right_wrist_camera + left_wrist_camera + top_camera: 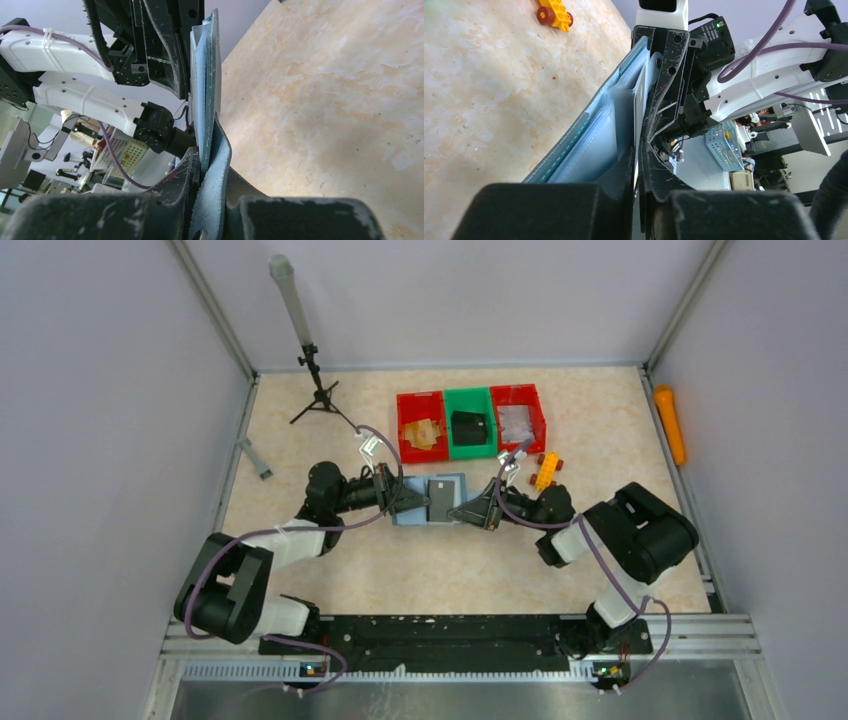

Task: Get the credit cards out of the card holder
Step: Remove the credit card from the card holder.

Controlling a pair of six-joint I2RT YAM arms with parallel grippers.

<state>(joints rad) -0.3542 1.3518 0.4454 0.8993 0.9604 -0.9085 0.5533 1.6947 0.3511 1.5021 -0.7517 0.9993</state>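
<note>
Left claw is pinched on the left edge of the dark card at the middle of the holder, which is spread open mid-table, just near of 3 bins. Right claw is clamped on the holder's right teal flap, its jaws almost together.

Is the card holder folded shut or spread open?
Spread open: in the top view the card holder shows its pale blue inside with a dark card on it.
</note>
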